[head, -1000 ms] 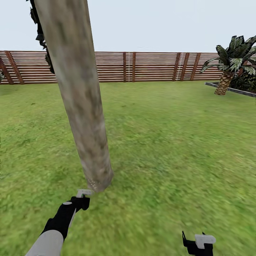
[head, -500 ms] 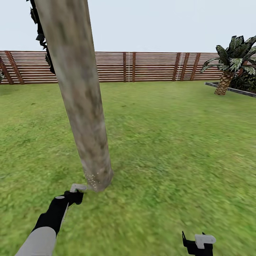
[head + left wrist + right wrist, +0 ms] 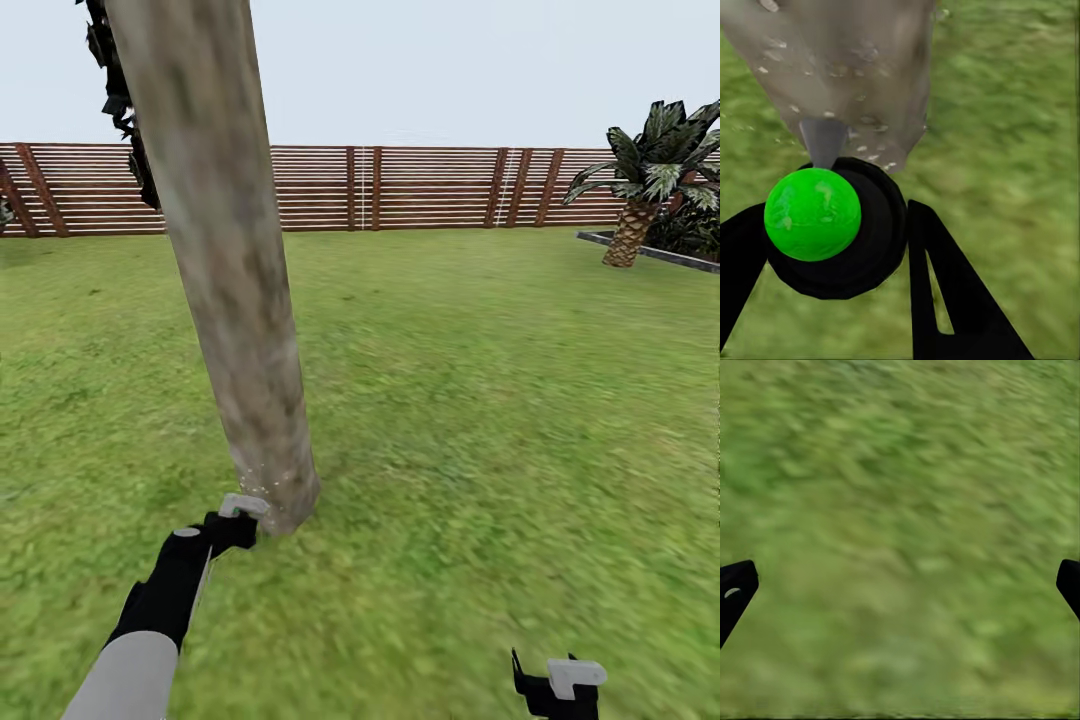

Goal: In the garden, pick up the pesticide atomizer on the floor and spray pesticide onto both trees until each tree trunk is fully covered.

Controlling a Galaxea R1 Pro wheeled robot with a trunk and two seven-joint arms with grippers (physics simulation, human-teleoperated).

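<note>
There is one tree trunk, standing just ahead of the left gripper's fingers. One pesticide atomizer sits between those fingers. There are two grippers, left and right. One palm and one slatted fence stand far beyond.

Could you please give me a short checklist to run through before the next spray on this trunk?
1. Atomizer held in the left pincer: ok.
2. Nozzle aimed at the tree trunk: ok, pointing at its base.
3. Droplets landing on bark: ok, white specks near the base.
4. Whole trunk covered: not ok, specks show only low down.
5. Right pincer free: ok, open over the grass.
6. Second tree sprayed: cannot tell.
</note>
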